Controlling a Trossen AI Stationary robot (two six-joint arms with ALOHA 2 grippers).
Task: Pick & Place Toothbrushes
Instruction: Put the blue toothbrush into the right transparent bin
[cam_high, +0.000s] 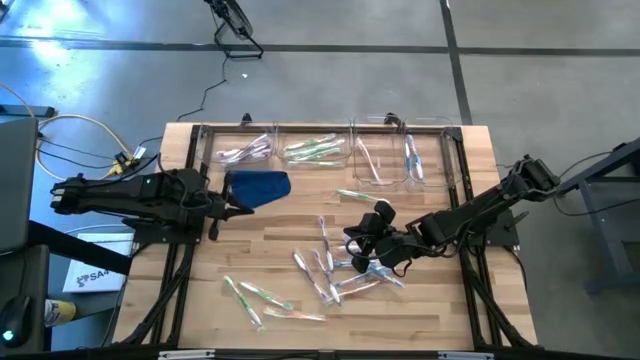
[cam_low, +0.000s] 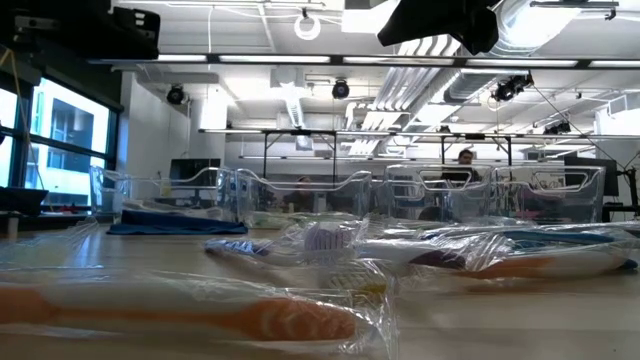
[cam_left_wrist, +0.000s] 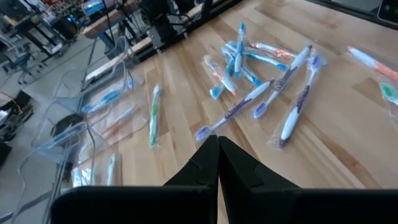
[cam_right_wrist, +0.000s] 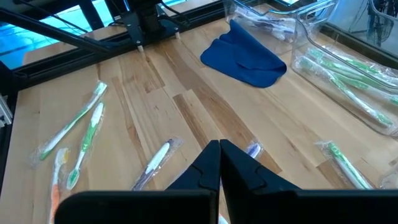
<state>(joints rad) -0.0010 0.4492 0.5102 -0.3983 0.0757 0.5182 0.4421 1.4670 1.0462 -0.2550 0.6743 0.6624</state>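
Right gripper (cam_high: 362, 238): fingers pressed together with no gap between the tips, as the right wrist view shows (cam_right_wrist: 219, 163); nothing held between them; it hovers well above the wrapped toothbrushes at the table's middle, touching none.
Right arm: reaches in from the table's right edge, stretched leftward toward the centre.
Left gripper (cam_high: 236, 207): fingers likewise closed tip to tip, seen in the left wrist view (cam_left_wrist: 218, 158); empty; it hovers by the left edge of the blue cloth.
Left arm: extends level from the left side, pointing right, gripper over the left part of the table (cam_high: 430, 300).
Toothbrushes, main scatter (cam_high: 330, 268): loose in clear wrappers on the wood, centre and slightly near, just left of the right gripper; blue, whitish and purple handles cross one another.
Toothbrushes, near-left group (cam_high: 250, 297): green-handled ones lie apart from the main scatter, toward the near edge.
Single green toothbrush (cam_high: 352, 195): lies between the main scatter and the bins.
Clear bins (cam_high: 330, 150): a row along the far edge; each compartment already holds some wrapped toothbrushes, green ones in the second from the left.
Blue cloth (cam_high: 259, 185): crumpled on the table, just near of the left bins.
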